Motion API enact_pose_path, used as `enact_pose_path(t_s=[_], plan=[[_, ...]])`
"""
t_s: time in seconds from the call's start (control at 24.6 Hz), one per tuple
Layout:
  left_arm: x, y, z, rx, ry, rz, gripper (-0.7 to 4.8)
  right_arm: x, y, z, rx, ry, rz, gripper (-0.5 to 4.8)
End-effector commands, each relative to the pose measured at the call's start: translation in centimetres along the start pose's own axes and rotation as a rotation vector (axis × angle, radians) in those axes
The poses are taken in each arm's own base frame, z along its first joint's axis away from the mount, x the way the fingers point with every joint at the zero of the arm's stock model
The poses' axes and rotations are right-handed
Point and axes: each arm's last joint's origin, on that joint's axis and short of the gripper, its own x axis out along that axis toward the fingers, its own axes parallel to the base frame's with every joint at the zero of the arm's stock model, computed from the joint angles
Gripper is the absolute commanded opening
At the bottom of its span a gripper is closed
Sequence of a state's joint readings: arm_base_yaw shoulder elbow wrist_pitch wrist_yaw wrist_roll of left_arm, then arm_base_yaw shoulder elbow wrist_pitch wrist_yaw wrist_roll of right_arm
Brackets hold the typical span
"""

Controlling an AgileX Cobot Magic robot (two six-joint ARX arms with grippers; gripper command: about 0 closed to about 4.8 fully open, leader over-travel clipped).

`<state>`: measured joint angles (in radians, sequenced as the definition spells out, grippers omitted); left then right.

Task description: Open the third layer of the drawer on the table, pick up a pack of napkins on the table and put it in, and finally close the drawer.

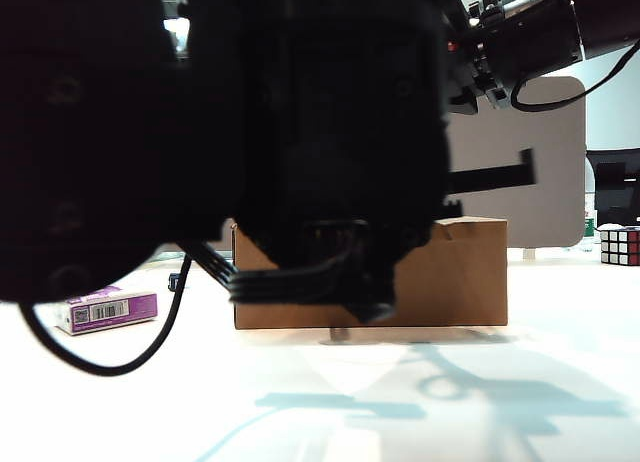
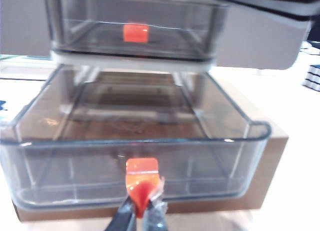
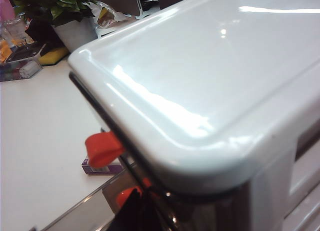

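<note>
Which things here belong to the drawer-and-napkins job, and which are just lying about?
Job:
- smoky grey lowest drawer tier, pulled out by its red-orange handle
- left claw, shut on that handle
- purple-and-white napkin pack

Lying about:
- brown cardboard box
- multicoloured puzzle cube
- potted green plant

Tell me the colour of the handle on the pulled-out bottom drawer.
Red-orange. The handle shows best in the left wrist view, pinched by the left gripper.

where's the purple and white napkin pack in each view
Exterior view: the purple and white napkin pack lies on the white table, low left, beside the brown cardboard box.
Left wrist view: not in it.
Right wrist view: a sliver under a red-orange drawer handle.
Shared landmark: the white table.
</note>
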<state>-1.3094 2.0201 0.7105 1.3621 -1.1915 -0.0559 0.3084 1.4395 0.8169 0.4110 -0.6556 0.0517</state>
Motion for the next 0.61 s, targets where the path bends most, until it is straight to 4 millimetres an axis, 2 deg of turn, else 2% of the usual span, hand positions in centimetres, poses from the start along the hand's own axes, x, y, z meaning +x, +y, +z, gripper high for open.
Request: enact_pose_path(t_s=[0.04, 0.2, 0.24, 0.32, 0.41, 0.61], plan=[[-0.9, -0.1, 0.4, 0.026, -0.014, -0.001, -0.06, 0.0, 0.0, 0.3, -0.014, -0.016, -0.004, -0.06], [-1.2, -0.2, 1.0, 0.038, -0.023, 0.012, 0.00, 0.0, 0.1, 0.3, -0.012, -0.016, -0.003, -0.06], [-1.2, -0.2, 1.2, 0.030, -0.025, 0.010, 0.41, 0.0, 0.1, 0.3, -0.012, -0.016, -0.002, -0.06], [-1.2, -0.2, 1.8, -0.003, -0.037, 0.008, 1.74, 0.0, 0.1, 0.3, -0.012, -0.015, 0.000, -0.06], [-1.5, -0.3, 2.5, -0.023, -0.043, 0.000, 2.39, 0.0, 0.1, 0.3, -0.012, -0.015, 0.002, -0.06], [-3.6, -0.2, 5.0, -0.091, -0.057, -0.066, 2.49, 0.0, 0.1, 0.3, -0.009, -0.012, 0.003, -0.06]])
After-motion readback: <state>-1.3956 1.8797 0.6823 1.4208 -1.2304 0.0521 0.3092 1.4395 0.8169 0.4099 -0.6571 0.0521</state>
